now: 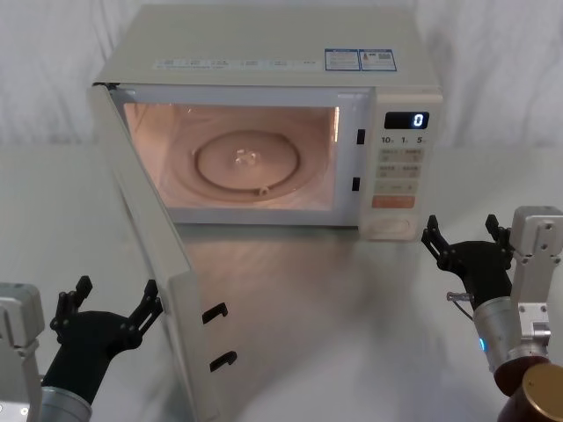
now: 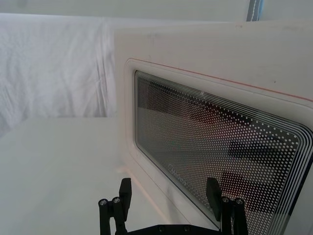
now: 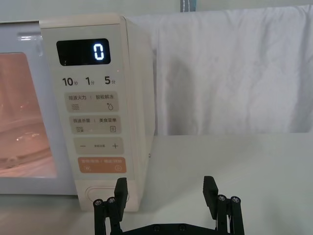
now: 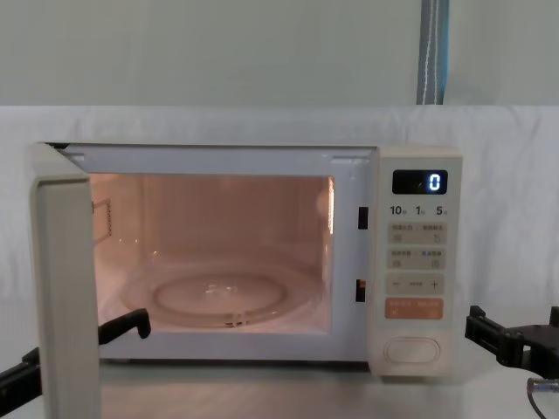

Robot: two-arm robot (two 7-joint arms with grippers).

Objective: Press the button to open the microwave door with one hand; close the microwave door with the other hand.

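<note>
The cream microwave door (image 1: 151,255) stands swung wide open to the left, its latch hooks facing right. My left gripper (image 1: 117,297) is open just outside the door's outer face, whose dotted glass window (image 2: 210,147) lies close ahead of the open left gripper (image 2: 169,188). The wide cream button (image 1: 391,227) sits at the bottom of the control panel. My right gripper (image 1: 466,236) is open, a short way in front of and to the right of the panel, touching nothing. In the right wrist view the button (image 3: 90,192) shows beside one fingertip (image 3: 121,188).
The lit cavity holds a glass turntable (image 1: 246,163). The display (image 4: 421,182) reads 0, and an orange key (image 4: 414,307) sits above the button. A white cloth (image 3: 234,73) hangs behind the grey table (image 1: 334,316).
</note>
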